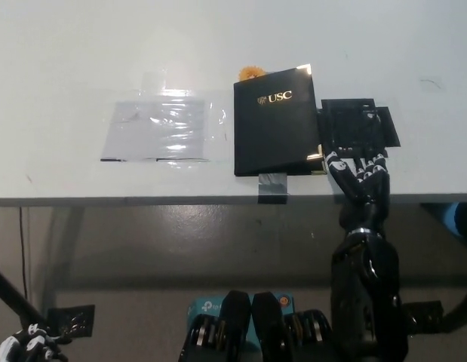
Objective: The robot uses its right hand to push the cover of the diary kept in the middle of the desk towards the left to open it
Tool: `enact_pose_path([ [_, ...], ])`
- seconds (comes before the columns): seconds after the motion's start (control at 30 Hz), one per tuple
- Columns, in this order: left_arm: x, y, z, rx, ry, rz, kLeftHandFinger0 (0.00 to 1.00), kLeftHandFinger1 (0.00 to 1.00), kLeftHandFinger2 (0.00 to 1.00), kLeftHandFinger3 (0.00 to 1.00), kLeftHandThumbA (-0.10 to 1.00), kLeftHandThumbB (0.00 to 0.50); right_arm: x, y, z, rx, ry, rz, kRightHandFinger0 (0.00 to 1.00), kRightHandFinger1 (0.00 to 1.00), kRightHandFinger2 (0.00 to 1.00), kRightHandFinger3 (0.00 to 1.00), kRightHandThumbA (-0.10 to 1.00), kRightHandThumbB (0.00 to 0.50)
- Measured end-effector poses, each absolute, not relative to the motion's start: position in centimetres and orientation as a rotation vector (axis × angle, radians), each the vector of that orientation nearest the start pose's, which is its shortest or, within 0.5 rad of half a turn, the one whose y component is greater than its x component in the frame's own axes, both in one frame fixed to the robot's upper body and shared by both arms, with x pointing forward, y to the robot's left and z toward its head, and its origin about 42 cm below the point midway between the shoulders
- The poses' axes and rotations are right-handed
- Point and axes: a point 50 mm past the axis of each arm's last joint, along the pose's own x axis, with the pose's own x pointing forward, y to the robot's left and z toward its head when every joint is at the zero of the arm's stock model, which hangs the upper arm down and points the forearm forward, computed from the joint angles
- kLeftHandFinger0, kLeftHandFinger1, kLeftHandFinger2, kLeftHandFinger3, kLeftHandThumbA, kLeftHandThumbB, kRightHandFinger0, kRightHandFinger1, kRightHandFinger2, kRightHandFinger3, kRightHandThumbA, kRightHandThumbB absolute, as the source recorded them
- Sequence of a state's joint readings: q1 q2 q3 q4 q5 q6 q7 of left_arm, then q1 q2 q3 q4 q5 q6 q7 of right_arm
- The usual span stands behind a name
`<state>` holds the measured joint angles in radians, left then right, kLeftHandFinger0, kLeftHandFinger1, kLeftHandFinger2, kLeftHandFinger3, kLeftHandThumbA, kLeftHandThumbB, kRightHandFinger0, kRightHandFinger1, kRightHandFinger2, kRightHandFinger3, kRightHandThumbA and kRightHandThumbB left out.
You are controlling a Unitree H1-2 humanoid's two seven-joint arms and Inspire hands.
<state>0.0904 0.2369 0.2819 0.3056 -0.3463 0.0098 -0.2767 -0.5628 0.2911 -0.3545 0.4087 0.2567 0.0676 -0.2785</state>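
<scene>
The black right hand (359, 177), fingers spread and empty, sits at four o'clock of the stiff, likely light black gold-cornered diary (274, 121), best pushed at its right cover edge.

The glossy black right hand (359, 172) carried small white markings along its fingers (352, 167). Below it ran a narrow black wrist with a thin silvery ring, then a thick, rounded black forearm casing (367, 294) that caught the light. The left hand (18, 345) was white with black segments.
</scene>
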Motion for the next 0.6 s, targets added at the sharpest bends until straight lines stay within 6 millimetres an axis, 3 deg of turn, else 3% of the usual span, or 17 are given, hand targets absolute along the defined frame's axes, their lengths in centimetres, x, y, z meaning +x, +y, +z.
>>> enact_pose_path([
  [0.17, 22.1, 37.3, 2.2, -0.18, 0.276, 0.105, 0.39, 0.49, 0.26, 0.34, 0.43, 0.5, 44.2, -11.4, 16.2, 0.659, 0.106, -0.275, 1.0, 1.0, 1.0, 1.0, 0.91, 0.09],
  [0.33, 22.2, 37.3, 2.2, -0.179, 0.275, 0.1, 0.42, 0.51, 0.27, 0.37, 0.46, 0.5, 44.9, -11.1, 16.5, 0.688, 0.125, -0.286, 1.0, 1.0, 1.0, 1.0, 0.94, 0.072],
  [0.53, 22.3, 37.3, 2.2, -0.178, 0.272, 0.098, 0.41, 0.52, 0.28, 0.37, 0.5, 0.5, 45.7, -10.4, 17.0, 0.699, 0.145, -0.277, 1.0, 1.0, 1.0, 1.0, 0.92, 0.056],
  [0.6, 22.4, 37.2, 2.2, -0.176, 0.27, 0.096, 0.41, 0.52, 0.28, 0.36, 0.5, 0.5, 45.9, -10.2, 17.2, 0.701, 0.145, -0.274, 1.0, 1.0, 1.0, 1.0, 0.89, 0.071],
])
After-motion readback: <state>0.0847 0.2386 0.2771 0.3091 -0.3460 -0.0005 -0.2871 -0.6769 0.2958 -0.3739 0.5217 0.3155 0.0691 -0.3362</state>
